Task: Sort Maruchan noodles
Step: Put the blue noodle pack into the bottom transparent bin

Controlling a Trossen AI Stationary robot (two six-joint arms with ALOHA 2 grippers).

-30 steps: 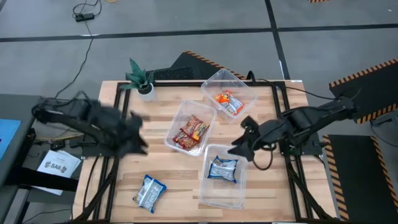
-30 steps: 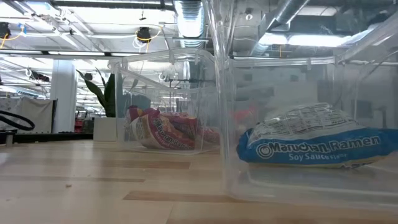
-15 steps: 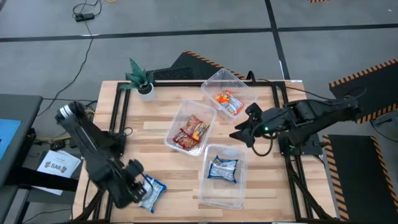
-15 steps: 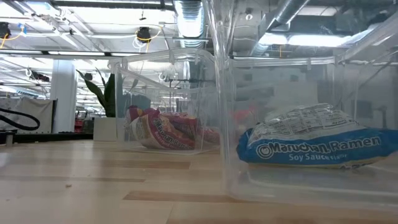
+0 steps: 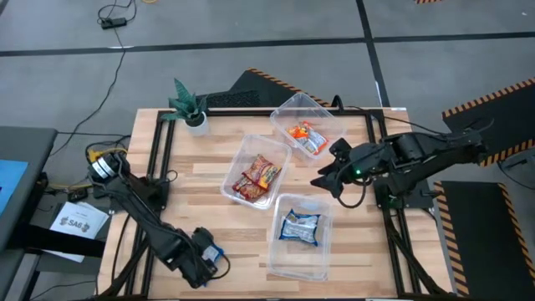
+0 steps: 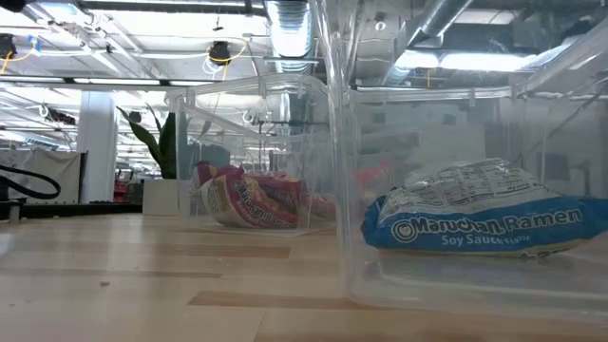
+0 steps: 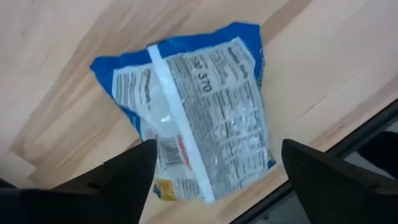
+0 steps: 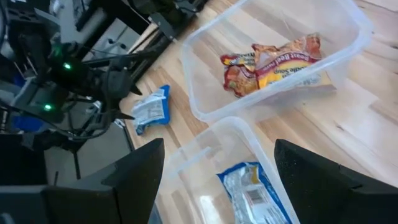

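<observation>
The left claw (image 5: 203, 261) is held low over the near left part of the light wooden tabletop (image 5: 226, 226), directly above a blue-and-white flat plastic noodle packet (image 7: 194, 118) that lies loose on the wood close to the near edge. In the left wrist view the claw's two dark fingers (image 7: 127, 177) are spread wide, one to each side of the packet, and no contact with it can be seen.

The right claw (image 5: 322, 182) is hung above the tabletop towards the right edge, beside the tubs; its fingers (image 8: 140, 171) are spread wide and nothing is held.

Three clear plastic rectangular tubs are set across the middle. A second blue-and-white packet (image 5: 300, 227) is contained in the near tub (image 5: 298, 267), two dark red-and-yellow packets (image 5: 258, 176) in the middle tub (image 5: 238, 159), and orange-and-white packets (image 5: 306, 137) in the far tub (image 5: 330, 113). A small green plant in a white pot (image 5: 191, 107) is stood at the far left corner.
</observation>
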